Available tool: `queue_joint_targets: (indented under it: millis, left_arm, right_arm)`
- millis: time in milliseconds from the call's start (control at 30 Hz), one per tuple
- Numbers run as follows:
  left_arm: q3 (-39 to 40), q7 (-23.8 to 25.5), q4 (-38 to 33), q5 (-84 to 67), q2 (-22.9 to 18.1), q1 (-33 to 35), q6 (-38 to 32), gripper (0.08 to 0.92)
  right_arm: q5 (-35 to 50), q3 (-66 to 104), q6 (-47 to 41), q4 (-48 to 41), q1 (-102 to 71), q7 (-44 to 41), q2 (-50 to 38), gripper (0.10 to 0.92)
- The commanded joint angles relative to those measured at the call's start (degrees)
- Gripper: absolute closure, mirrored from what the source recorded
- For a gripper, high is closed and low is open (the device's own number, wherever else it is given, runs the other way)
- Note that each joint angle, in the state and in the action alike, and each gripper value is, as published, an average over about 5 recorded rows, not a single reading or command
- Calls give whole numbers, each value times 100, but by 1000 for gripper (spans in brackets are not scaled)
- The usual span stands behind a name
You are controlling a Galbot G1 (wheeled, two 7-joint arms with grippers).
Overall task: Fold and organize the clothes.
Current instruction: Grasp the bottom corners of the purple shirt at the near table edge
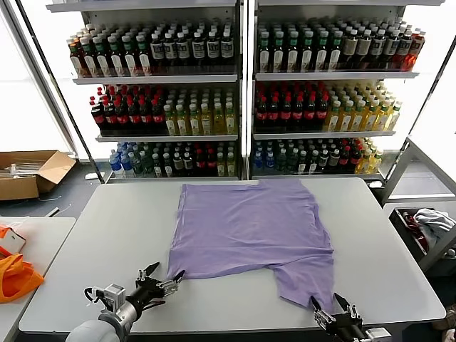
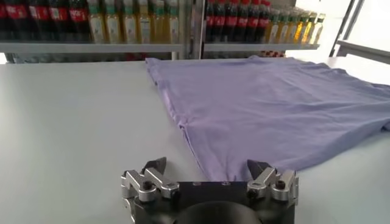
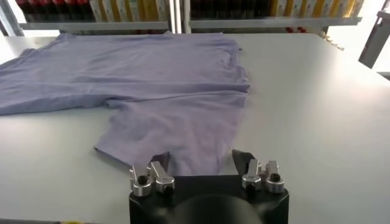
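The grey table (image 1: 100, 242) is carrying the lavender T-shirt (image 1: 249, 228), which is lying flat across its middle with 1 sleeve trailing toward my near right edge. I am holding my left gripper (image 1: 162, 276) low at the shirt's near left corner, jaws apart around the hem. My right gripper (image 1: 335, 308) is sitting at the sleeve's end, jaws apart.

A grey table (image 1: 107, 235) stands before shelves (image 1: 235, 77) packed with rows of drink bottles (image 1: 171, 114). To the left, an open cardboard box (image 1: 28, 173) sits on the floor, and orange fabric (image 1: 16, 276) lies on a side table (image 1: 44, 239). A white cloth bundle (image 1: 434, 222) rests at right.
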Motion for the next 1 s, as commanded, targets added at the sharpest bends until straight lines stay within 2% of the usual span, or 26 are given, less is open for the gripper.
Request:
queue_joint_targets:
  millis: [33, 333, 467, 767, 867, 1000]
  left_arm:
    - [202, -68, 131, -29, -73, -154, 45, 226]
    - [223, -125, -119, 7, -46, 16, 77, 483]
    - [160, -150, -225, 6, -16, 73, 70, 596]
    - [-81, -439, -736, -272, -76, 402, 150, 854]
    - [-230, -441, -966, -264, -89, 596, 155, 904]
    - [-437, -433, -1246, -250, -84, 848, 155, 911]
  right_arm:
    - [-13, -90, -28, -22, -23, 42, 49, 569]
    - [31, -89, 136, -43, -52, -24, 29, 829]
    - [158, -73, 380, -39, -49, -127, -7, 910]
    - [561, 19, 1054, 222, -49, -381, -120, 918]
    - [663, 80, 1195, 377, -172, -495, -215, 918]
    - [804, 263, 1323, 597, -442, -667, -334, 918]
